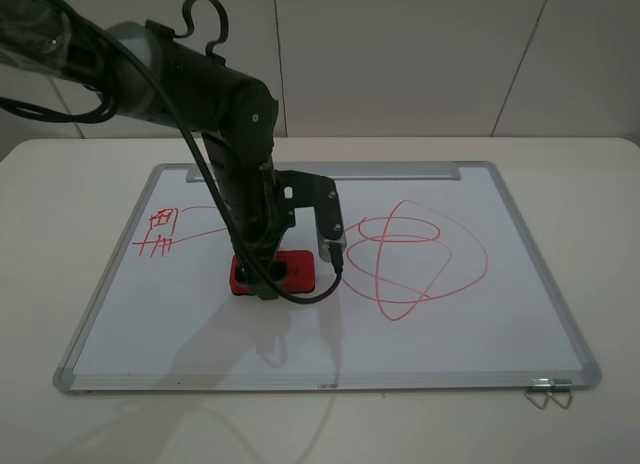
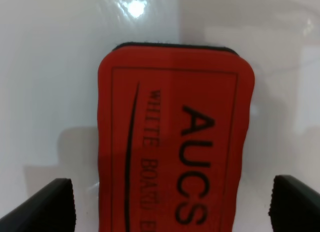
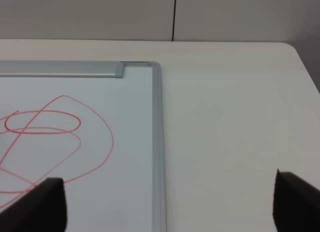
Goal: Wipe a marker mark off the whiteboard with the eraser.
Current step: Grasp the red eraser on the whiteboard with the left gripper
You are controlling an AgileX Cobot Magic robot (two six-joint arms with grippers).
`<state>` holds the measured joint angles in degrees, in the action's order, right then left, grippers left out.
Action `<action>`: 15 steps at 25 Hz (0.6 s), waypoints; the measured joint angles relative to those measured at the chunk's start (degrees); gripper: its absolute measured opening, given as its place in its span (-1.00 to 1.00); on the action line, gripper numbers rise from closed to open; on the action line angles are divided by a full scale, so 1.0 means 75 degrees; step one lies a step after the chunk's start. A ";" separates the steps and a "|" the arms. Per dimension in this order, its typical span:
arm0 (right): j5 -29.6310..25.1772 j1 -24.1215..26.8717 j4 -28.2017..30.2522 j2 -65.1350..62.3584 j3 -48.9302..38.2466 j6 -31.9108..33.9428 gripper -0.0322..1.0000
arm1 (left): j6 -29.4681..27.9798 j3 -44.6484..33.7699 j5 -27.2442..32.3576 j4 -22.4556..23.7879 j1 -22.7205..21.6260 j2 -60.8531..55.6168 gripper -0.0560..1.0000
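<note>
Red with a black base, the eraser (image 2: 175,142) is seen flat on the whiteboard (image 1: 300,334) between the left jaws, which are spread wide with a gap on either side of it. The marker mark (image 1: 160,232) is found well apart near the board's left edge, its thin loop partly hidden by the left arm (image 1: 235,154), and the larger oval drawing (image 1: 415,259) lies on the eraser's right. The right jaws are likewise held apart, over the counter (image 3: 225,117) beside the board's corner.
</note>
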<state>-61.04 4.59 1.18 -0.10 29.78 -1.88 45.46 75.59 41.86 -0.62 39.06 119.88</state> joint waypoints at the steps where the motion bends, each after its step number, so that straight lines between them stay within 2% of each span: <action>1: 0.0000 0.0000 0.0000 0.0000 0.0000 0.0000 0.43 | 0.0000 0.0000 -0.0017 0.0000 0.0000 0.0031 0.57; 15: 0.0000 0.0000 0.0000 0.0000 0.0000 0.0000 0.43 | 0.0008 0.0000 -0.0200 0.0000 0.0000 0.0065 0.57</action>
<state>-61.04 4.59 1.18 -0.10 29.78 -1.88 45.52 75.59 40.36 -0.62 39.06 120.37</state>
